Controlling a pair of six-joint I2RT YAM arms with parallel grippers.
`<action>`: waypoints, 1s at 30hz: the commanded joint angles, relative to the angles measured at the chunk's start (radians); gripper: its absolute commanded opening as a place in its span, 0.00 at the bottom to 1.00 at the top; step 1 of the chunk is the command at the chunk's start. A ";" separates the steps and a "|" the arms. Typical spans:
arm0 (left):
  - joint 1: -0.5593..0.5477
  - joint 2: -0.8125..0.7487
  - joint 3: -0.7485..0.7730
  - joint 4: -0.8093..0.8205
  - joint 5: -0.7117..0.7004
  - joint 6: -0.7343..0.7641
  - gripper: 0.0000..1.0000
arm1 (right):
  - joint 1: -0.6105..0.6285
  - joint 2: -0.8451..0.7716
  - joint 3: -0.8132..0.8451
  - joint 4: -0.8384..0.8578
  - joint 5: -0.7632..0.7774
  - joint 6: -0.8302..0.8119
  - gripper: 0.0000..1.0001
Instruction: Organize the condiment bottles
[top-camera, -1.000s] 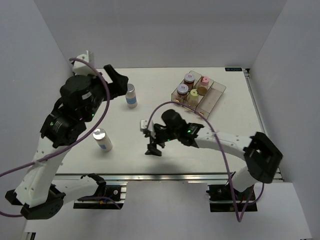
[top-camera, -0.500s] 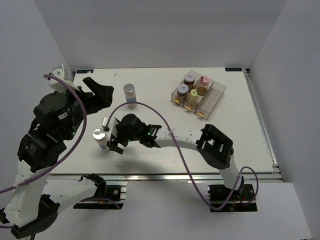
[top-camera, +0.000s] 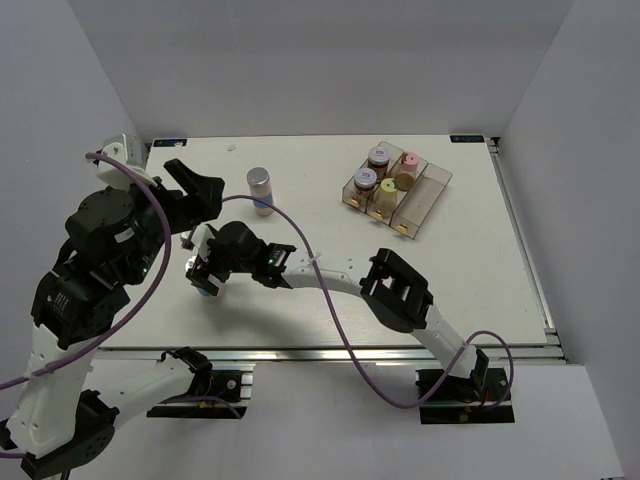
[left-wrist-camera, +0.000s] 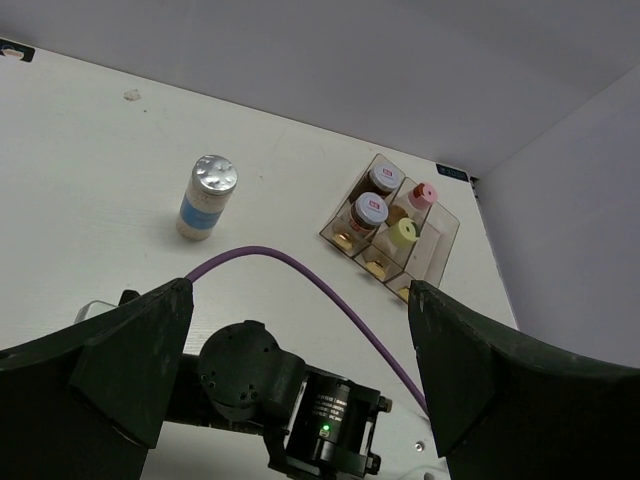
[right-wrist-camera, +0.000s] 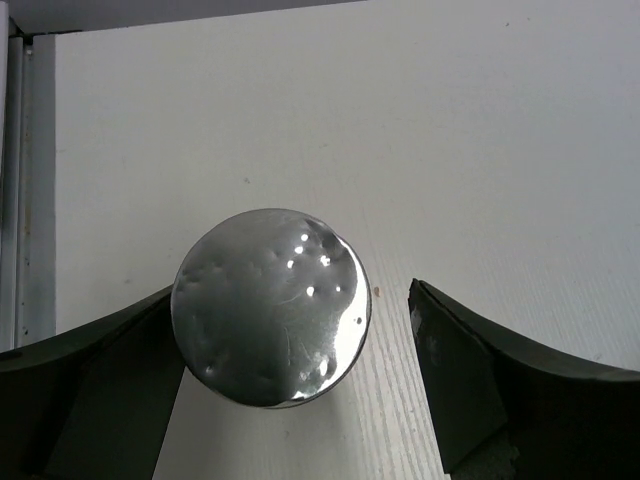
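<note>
Locate right claw at left centre of the overhead view: released, fingers spread either side of an upright silver-lidded bottle, gripping nothing. Note the dented, shiny round lid in the right wrist view, just beside the finger at frame left and apart from the one at frame right. Locate left claw just above: likewise released, empty. Find second silver-lidded bottle, white with blue label, upright on table, right of that claw. Find four more in tray, upper right: two brown bottles in left slot, pink-lidded bottle and yellow bottle in middle slot.
</note>
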 joint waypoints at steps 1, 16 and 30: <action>-0.003 0.000 -0.009 -0.022 -0.009 0.009 0.98 | -0.001 0.016 0.059 0.045 0.015 0.011 0.89; -0.003 0.017 -0.001 -0.030 -0.003 0.012 0.98 | -0.005 0.008 0.007 0.132 -0.050 0.014 0.27; -0.003 0.011 -0.090 0.096 -0.023 0.059 0.98 | -0.370 -0.557 -0.332 -0.147 -0.626 0.007 0.00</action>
